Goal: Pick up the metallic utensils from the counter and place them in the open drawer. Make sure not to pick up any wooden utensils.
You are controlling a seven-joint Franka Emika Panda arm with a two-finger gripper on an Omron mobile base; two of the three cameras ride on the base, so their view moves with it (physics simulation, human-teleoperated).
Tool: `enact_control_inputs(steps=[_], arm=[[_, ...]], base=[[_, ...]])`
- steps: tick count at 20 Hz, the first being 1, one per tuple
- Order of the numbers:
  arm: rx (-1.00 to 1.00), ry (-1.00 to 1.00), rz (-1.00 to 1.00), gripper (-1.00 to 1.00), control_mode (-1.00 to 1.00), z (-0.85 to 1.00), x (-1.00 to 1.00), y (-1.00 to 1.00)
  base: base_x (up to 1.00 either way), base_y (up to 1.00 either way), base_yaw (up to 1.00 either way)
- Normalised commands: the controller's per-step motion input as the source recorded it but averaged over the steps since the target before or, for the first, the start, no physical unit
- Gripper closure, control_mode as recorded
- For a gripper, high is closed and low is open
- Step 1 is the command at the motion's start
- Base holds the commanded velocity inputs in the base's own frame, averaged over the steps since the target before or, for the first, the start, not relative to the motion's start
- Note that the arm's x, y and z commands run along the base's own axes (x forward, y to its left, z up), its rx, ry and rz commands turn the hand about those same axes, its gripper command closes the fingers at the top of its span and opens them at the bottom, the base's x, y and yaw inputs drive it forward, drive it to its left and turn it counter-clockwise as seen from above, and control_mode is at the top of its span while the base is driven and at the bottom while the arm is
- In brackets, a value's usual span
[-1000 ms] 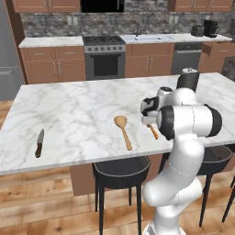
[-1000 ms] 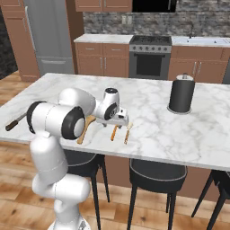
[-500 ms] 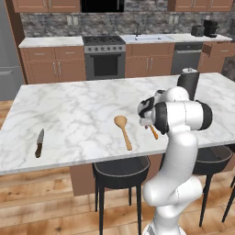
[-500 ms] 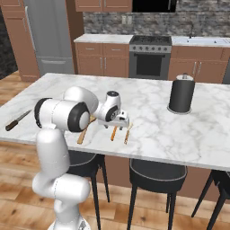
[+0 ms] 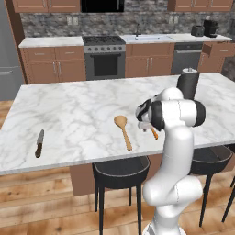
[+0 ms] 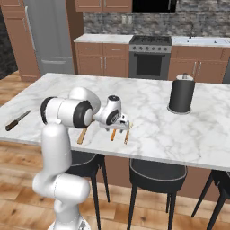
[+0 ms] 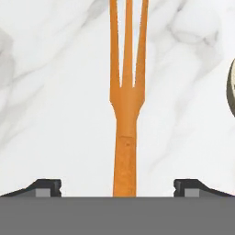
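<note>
1. The counter [image 5: 82, 105] is a large white marble island with grey veins on a brown wooden base, with dark stools tucked under its near edge.
2. The white arm bends low over the near edge of the counter, so that its hand points down at the marble.
3. A black cylindrical canister [image 6: 180, 94] stands upright on the counter, well apart from the utensils and beyond the arm.
4. A long tan wooden spoon [image 5: 123, 131] lies flat on the marble just beside the arm, its round bowl pointing away from the near edge.
5. A small knife [image 5: 39, 142] with a silver blade and dark brown handle lies flat by the near left corner of the counter, well apart from the arm.
6. The gripper [image 7: 117, 186] hangs directly over an orange fork-like utensil [image 7: 126, 105]. Its jaws are spread wide, one tip on each side of the handle and neither touching it.
7. The orange utensil lies flat on the marble, three prongs pointing away from the fingertips [image 7: 45, 187].
8. A pale rounded edge of another utensil [image 7: 231, 92] sits beside the prongs, too cropped to identify.
</note>
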Motion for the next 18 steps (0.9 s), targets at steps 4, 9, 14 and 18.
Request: enact_control_inputs(steps=[4,9,14,18], arm=[[0.00,0.00,0.00,1.00,-1.00,-0.35,0.14,0.00],[0.00,0.00,0.00,1.00,-1.00,-0.10,0.04,0.00],[0.00,0.00,0.01,1.00,-1.00,0.06,-0.05,0.02],[-0.10,-0.09,0.12,1.00,-1.00,0.71,-0.30,0.11]], base=[[0.00,0.00,0.00],[0.00,0.00,0.00],[0.00,0.00,0.00],[0.00,0.00,0.00]])
